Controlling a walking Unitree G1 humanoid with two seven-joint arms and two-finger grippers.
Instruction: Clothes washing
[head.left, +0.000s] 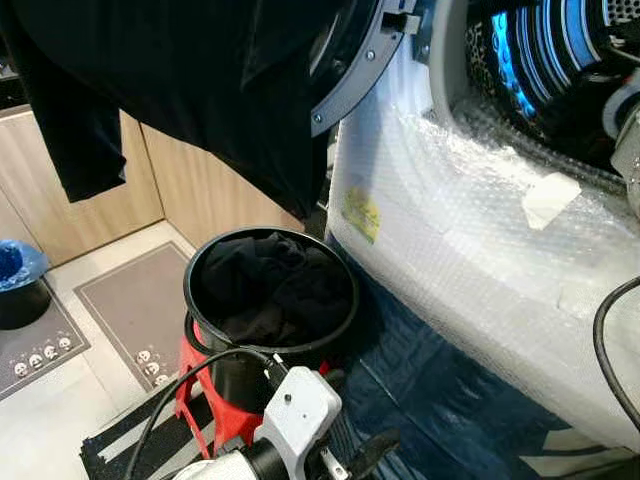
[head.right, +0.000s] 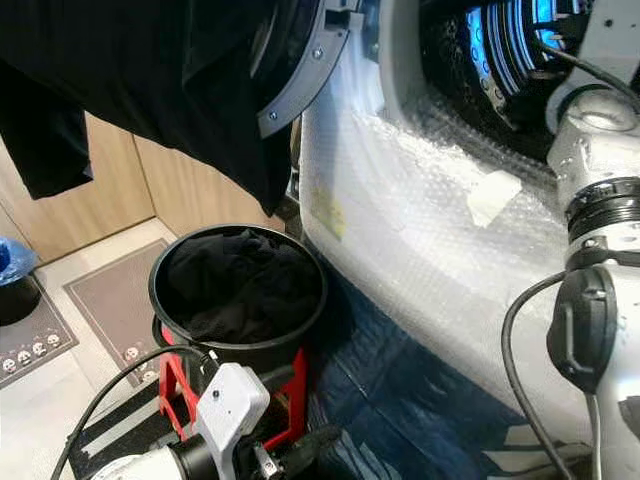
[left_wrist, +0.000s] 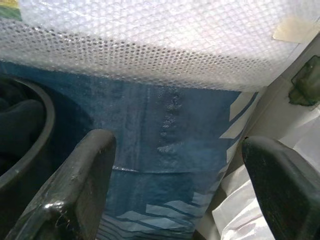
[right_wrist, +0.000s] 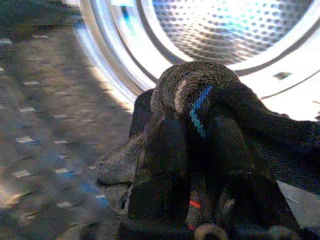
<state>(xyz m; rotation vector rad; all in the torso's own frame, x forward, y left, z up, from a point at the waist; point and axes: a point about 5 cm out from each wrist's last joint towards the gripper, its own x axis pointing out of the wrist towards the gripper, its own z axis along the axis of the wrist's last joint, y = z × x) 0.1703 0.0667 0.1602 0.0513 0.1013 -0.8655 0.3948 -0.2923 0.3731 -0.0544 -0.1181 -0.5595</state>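
Right now, right pincer (right_wrist: 192, 165): my two black fingers (right_wrist: 162, 165) are closed on a dark knitted garment (right_wrist: 200, 92) with a blue thread in it; the bunched cloth bulges above the fingertips and drapes off to one side.
Drum: my right wrist view shows the perforated steel drum (right_wrist: 225, 25) and its bright ring close behind the held garment; the head views give only a slice of that drum (head.left: 545, 50), lit blue.
Right arm: my silver forearm (head.right: 600, 200) reaches up toward the drum opening in the right eye view, with a black cable looping beside it.
Left pincer (left_wrist: 180, 190): fingers spread wide with nothing between them, held low over a blue woven sheet (left_wrist: 165, 140) on the floor.
Left wrist extras: this view alone shows the sheet's pale stripes close up and the edge of the bucket beside one finger (left_wrist: 75, 190).
Washer front: wrapped in bubble wrap (head.left: 470, 240), with a yellow label (head.left: 362, 213) and a piece of pale tape (head.left: 550, 198) stuck on it.
Washer door (head.left: 365, 60): swung open, a large black cloth (head.left: 200, 90) hanging over it.
Bucket (head.left: 200, 300): black, round, holding more dark laundry (head.left: 275, 285), resting on a red stool (head.left: 215, 400) just beside the washer.
Floor: grey mats (head.left: 135, 310) lie near wooden cabinets (head.left: 190, 190).
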